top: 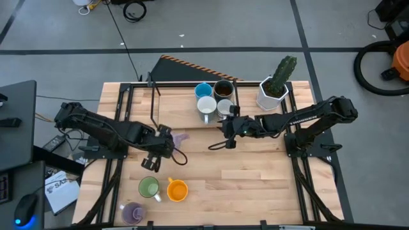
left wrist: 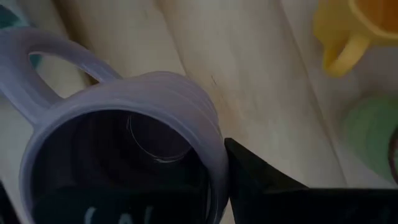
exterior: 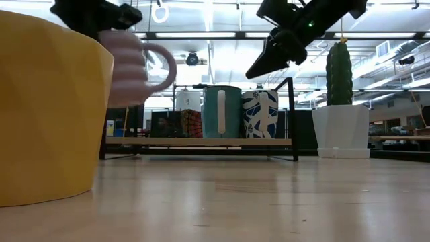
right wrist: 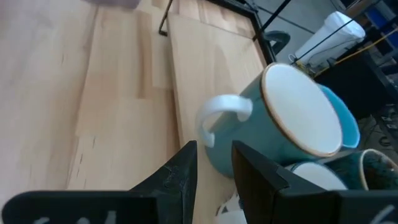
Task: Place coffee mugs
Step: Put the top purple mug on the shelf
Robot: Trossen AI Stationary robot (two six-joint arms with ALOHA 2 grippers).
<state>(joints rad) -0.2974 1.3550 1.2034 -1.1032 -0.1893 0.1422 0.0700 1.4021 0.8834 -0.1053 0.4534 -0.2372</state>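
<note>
Purple mug (left wrist: 124,143) ribbed, looped handle, lifted, gripped by left fingers (left wrist: 261,180); right fingers (right wrist: 186,168) narrow, empty.

Close on our left a yellow-orange mug (exterior: 47,107) fills the near edge, standing on the pale wooden tabletop (exterior: 255,202). Above it our left hand (exterior: 101,17) carries a pale purple mug (exterior: 138,67) clear of the wood, its handle turned toward the middle. Farther back, on a low raised wooden shelf (exterior: 201,142), we see a blue mug (exterior: 222,111) with a white handle, a white mug with a blue pattern (exterior: 260,114) touching it, and other mugs partly hidden. Our right hand (exterior: 265,64) hangs above them, its dark fingers pointing down. A white pot (exterior: 342,131) with a green cactus (exterior: 338,74) stands at the right.
</note>
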